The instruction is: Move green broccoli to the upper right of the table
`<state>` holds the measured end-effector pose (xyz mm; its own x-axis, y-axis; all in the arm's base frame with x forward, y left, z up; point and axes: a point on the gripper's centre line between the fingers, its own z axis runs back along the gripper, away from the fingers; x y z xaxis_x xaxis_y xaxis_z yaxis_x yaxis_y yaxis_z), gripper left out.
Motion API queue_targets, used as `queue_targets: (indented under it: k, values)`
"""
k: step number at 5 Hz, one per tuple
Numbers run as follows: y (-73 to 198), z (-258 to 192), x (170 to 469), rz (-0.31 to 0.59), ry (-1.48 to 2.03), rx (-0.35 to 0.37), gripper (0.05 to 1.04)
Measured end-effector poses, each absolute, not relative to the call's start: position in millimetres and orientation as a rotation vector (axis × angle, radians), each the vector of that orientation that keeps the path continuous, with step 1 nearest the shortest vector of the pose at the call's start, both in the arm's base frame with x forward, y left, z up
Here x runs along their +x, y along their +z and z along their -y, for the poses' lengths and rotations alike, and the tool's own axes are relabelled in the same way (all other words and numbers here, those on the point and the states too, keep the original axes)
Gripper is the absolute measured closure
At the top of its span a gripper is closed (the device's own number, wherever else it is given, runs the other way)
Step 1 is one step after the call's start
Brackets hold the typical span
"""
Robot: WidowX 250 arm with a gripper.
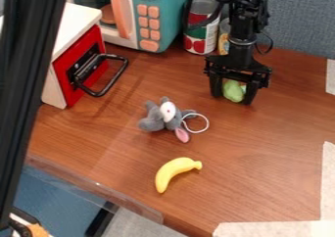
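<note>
the black gripper [233, 89] is hanging down above and to the right of the plush mouse [154, 119], and the green broccoli [233, 91] is being flanked by it there. whether a grip is being kept on the broccoli, or the piece is only being straddled, cannot be told; nor is it being shown clearly whether any weight is being borne by the table [268, 148].

from here, the likeliest trouble is being posed by the broccoli's small, rounded shape: if it is being pinched only at an edge, it could be tipped out during a lift or a sideways shift, and be rolled back toward the mouse. if it is being released from any height, a bounce could be caused. with too wide a swing up and left, the red and green can [202, 25], standing beyond the mouse, could be knocked by the arm [241, 40].

the arm is being held nearly upright, coming in from the top, well beyond the mouse and to its right, with the wrist pointing down. the broccoli is probably being placed roughly on the right side of the mouse, though more room farther right of it seems to be being left for the goal.
</note>
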<state>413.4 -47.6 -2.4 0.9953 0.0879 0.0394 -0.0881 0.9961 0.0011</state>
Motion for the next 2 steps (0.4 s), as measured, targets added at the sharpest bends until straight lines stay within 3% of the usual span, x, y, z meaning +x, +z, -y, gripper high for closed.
queue_targets:
  k: [1,2]
  values:
    - [39.6,44.2,420.0,0.125,0.092,0.019,0.083]
    - [65.3,40.3,412.8,0.164,0.091,0.036,0.083]
